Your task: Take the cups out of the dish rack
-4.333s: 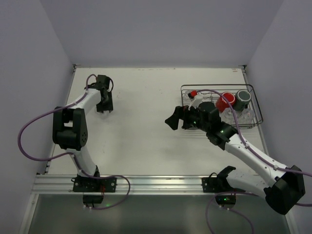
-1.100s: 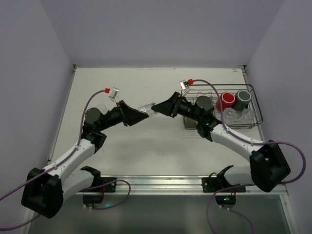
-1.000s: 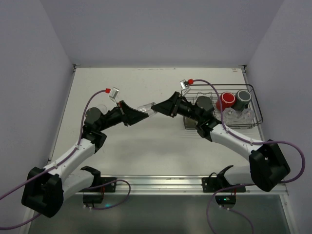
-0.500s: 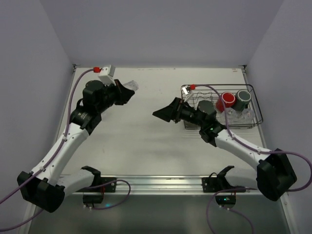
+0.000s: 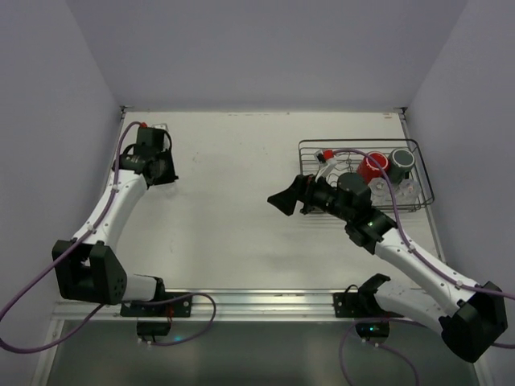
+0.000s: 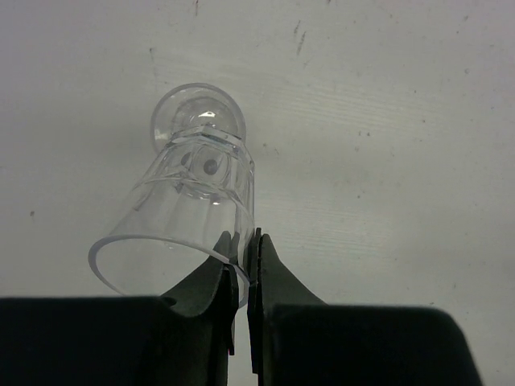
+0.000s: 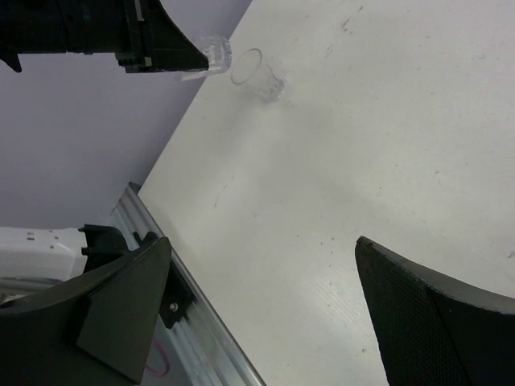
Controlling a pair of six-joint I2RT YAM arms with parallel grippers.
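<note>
On the table [image 5: 233, 249] the count runs thus: one dish rack [image 5: 358, 142], two claws, and cups of three sorts. The black wire rack sits toward the far right corner; inside it stand one red cup [image 5: 372, 167] and one dark grey cup [image 5: 401, 161], side by side along its far side, the grey one nearer the right end. In the near right part of the rack lies some clear glassware [image 5: 406, 190], too blurred to count or to name more closely.

Outside the rack, at the far left of the table, are two clear tumblers. The first, the held tumbler [image 6: 173, 217], is pinched by the left claw [image 6: 243, 240], one finger inside the rim and one outside, both pressed onto the glass wall; it is tilted, its mouth toward the claw and its faceted base pointing away toward the table; whether that base touches the table cannot be told. The second tumbler [image 7: 259, 76] rests on the table just beyond the held one, free of either claw; whether the two glasses touch cannot be told.

The right claw [image 7: 261, 241] hangs above bare table just left of the rack, its fingers spread wide with nothing between them; it is well apart from the left claw and from both tumblers.
</note>
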